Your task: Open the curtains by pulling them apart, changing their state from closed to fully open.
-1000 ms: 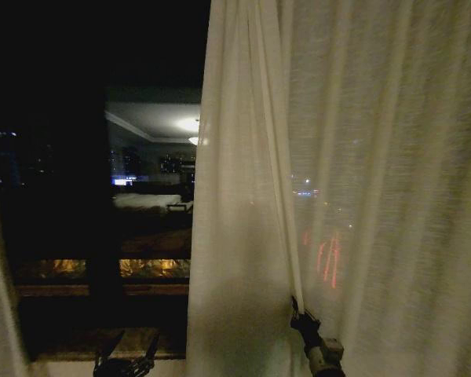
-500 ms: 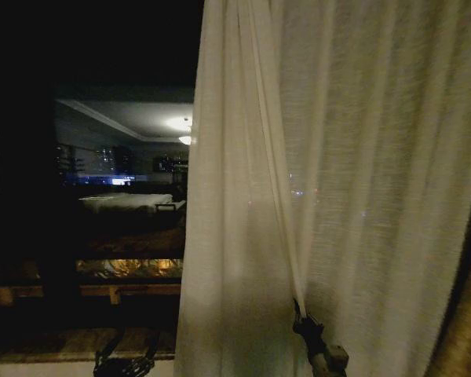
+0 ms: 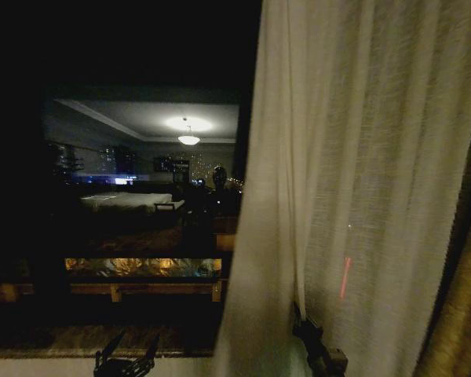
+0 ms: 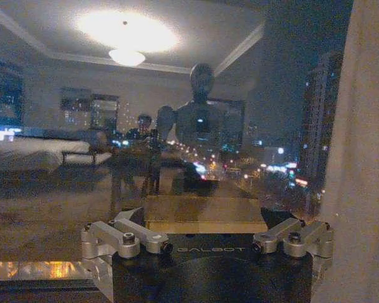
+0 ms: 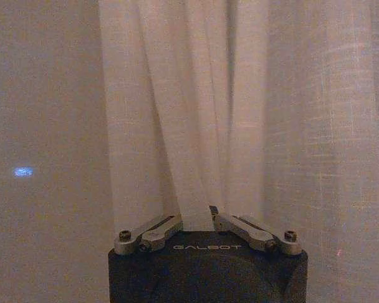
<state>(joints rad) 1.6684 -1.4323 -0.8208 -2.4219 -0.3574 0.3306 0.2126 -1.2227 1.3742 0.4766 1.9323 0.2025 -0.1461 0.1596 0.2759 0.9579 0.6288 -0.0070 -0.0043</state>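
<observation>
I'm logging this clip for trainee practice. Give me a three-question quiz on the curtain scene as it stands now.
1. True or false: the right gripper has its jaws closed on a fold of the sheer curtain.
2. Where does the left gripper sit?
A. low, in front of the dark window
B. clamped on the curtain
C. raised overhead
3. Fill in: the golden-brown drape hangs at the view's far ____ edge.

Key: 1 true; 2 A; 3 right.

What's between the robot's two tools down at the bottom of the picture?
In the head view, the gathered edge of the sheer curtain hangs between the left tool and the right tool, which is shut on a fold of it.
</observation>
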